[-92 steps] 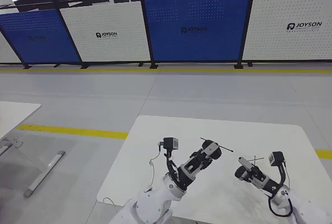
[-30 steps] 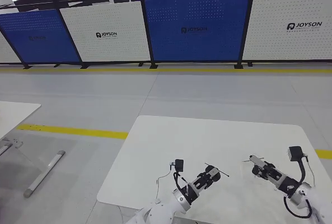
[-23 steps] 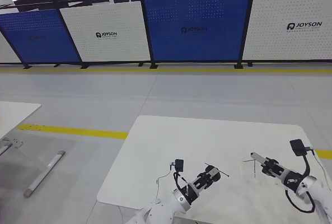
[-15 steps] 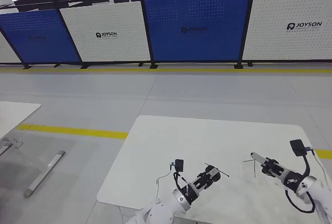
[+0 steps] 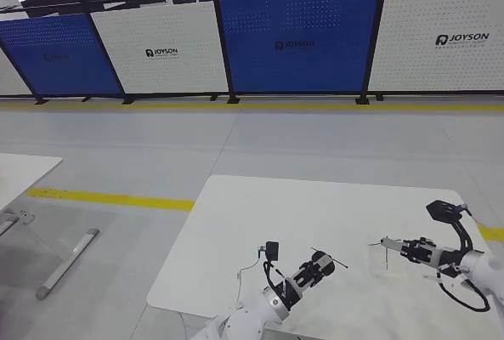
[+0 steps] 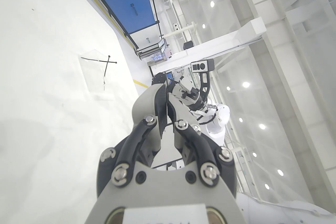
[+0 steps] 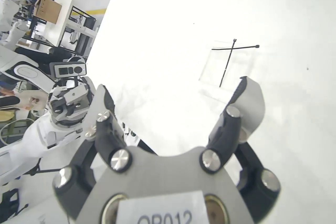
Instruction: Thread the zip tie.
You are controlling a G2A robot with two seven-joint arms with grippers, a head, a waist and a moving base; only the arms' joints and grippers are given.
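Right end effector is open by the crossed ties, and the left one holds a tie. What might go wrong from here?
1. The crossed zip ties lie on a clear sheet; the open right end effector may pinch both or drag the sheet.
2. The left end effector grips its held tie with both ends sticking out, so the thin free ends may flex and miss the head.

White-shelled arms (image 5: 495,276) end in the left gripper (image 6: 166,101) and right gripper (image 7: 176,91): grey plates, black linkages (image 7: 223,125), silver screws (image 7: 120,158), pale fingers (image 7: 253,99) with black pads, white printed labels (image 7: 162,206), black wrist cameras (image 5: 445,208) and looping cables (image 5: 466,299).
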